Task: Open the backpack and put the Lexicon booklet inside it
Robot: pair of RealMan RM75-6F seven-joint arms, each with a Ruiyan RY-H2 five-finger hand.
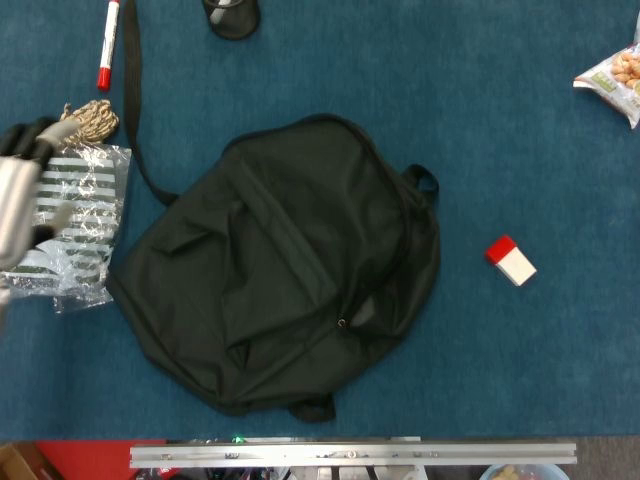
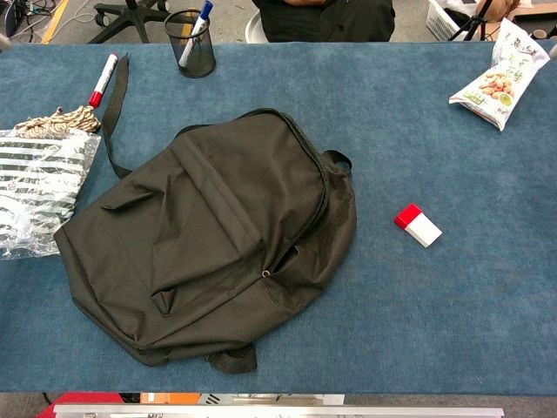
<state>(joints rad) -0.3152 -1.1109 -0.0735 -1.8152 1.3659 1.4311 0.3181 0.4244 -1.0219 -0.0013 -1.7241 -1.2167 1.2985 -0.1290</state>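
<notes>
The black backpack (image 1: 290,260) lies flat and zipped in the middle of the blue table, also in the chest view (image 2: 218,226). Its zipper pull (image 1: 342,323) sits low on the right side. I see no booklet with a readable Lexicon title. A striped white item in a clear plastic bag (image 1: 85,215) lies left of the backpack. My left hand (image 1: 18,195) is blurred at the far left edge of the head view, over that bag, fingers apart and holding nothing. My right hand shows in neither view.
A small red and white box (image 1: 510,262) lies right of the backpack. A twine bundle (image 1: 85,120), a red marker (image 1: 106,45) and a mesh pen cup (image 2: 191,43) sit at the back left. A snack bag (image 2: 496,78) is at the back right.
</notes>
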